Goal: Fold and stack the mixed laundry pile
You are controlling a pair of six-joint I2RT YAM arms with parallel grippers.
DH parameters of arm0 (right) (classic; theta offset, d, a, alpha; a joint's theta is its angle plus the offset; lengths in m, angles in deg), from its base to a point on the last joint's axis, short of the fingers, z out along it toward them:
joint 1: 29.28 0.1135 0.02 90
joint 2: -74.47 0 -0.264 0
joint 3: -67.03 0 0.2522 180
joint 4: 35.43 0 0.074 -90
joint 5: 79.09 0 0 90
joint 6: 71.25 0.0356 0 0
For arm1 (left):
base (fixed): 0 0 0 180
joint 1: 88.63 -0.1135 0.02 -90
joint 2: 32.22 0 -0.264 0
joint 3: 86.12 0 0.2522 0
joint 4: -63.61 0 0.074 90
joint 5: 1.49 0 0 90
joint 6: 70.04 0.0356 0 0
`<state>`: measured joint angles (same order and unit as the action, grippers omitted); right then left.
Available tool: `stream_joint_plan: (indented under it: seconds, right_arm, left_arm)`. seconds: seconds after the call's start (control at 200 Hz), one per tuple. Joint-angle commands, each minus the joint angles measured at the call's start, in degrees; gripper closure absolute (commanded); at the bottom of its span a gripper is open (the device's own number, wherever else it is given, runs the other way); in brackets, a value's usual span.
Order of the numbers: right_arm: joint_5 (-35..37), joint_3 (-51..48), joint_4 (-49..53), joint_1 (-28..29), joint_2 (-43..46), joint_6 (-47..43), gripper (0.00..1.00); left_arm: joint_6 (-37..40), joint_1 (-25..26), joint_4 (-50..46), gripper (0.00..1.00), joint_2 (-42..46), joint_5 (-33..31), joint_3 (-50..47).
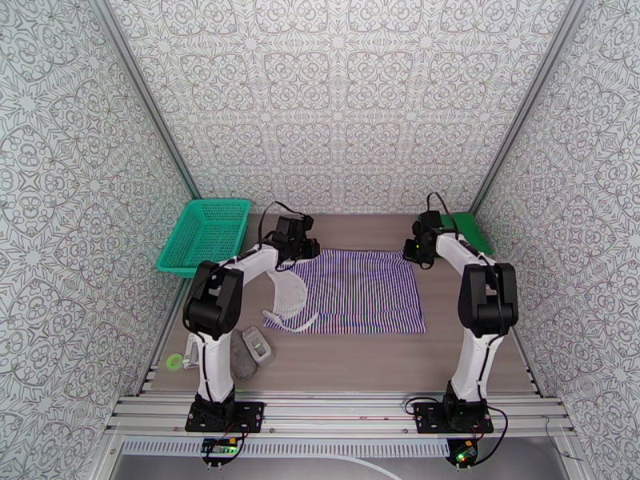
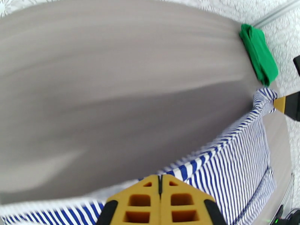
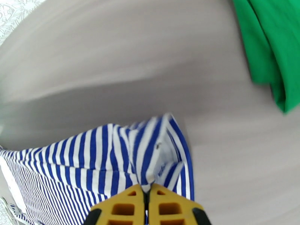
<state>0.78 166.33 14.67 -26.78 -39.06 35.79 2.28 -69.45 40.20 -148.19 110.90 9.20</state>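
On the overhead camera, the teal basket (image 1: 204,234) sits at the far left edge of the table (image 1: 360,358), with small grey objects (image 1: 252,351) near my left arm's base. The striped top (image 1: 360,294) is spread mid-table between the arms, and the green shirt (image 1: 472,230) is folded in the far right corner. That view does not show me how the fingers stand; the wrist cameras do. On the left wrist camera, the left gripper (image 2: 160,179) has its yellow fingers pressed together with no gap, pinching the top's far hem (image 2: 225,154). The hem runs in a lifted, taut line toward the other arm, and the green shirt (image 2: 258,55) lies beyond it. On the right wrist camera, the right gripper (image 3: 147,188) is likewise clenched, with a bunched corner of the navy-and-white fabric (image 3: 123,158) rising out of its tips. The green shirt (image 3: 270,45) is close by at upper right, apart from the stripes.
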Motion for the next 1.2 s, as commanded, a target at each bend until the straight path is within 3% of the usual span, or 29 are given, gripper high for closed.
stream_joint_plan:
  seconds: [0.0,0.15,0.27,0.375,0.425,0.665,0.81,0.995,1.08,1.195]
  right_arm:
    - [-0.96,-6.04,-4.11,-0.17,5.17,2.71,0.93]
    - [-1.90,-14.88,-9.00,-0.20,9.36,5.40,0.91]
    - [-0.45,-19.90,-11.63,-0.22,10.93,6.47,0.78]
    - [0.01,-22.29,-12.45,-0.22,12.53,6.93,0.58]
    - [0.03,-23.17,-12.63,-0.21,13.90,7.04,0.56]
    - [0.98,-22.93,-10.03,0.25,19.49,7.72,0.58]
    - [2.42,-16.00,-7.11,2.71,14.62,7.95,0.60]
    - [8.65,-8.55,0.66,2.55,8.19,8.00,0.54]
    - [5.30,-9.50,0.10,1.83,7.65,8.25,0.57]
    - [4.02,-12.83,-0.19,1.45,8.36,8.38,0.70]
  left_arm:
    - [2.43,1.94,-0.06,1.00,4.53,-2.18,-3.85]
    - [2.59,3.80,0.03,1.00,7.07,-4.65,-8.98]
    - [1.16,4.55,1.24,1.00,8.01,-7.45,-12.71]
    - [-1.26,4.72,3.94,0.65,9.65,-10.01,-16.08]
    - [-2.12,4.81,5.71,0.62,11.22,-10.59,-17.93]
    - [-5.28,5.76,5.12,0.64,17.25,-15.18,-19.60]
    - [-5.16,6.12,2.49,0.64,11.73,-13.14,-12.84]
    - [-6.53,6.48,1.33,0.67,3.43,-10.43,-6.01]
    - [-7.66,6.70,1.29,0.68,1.15,-10.05,-5.45]
    - [-9.09,6.68,1.30,0.68,-0.81,-9.39,-6.09]
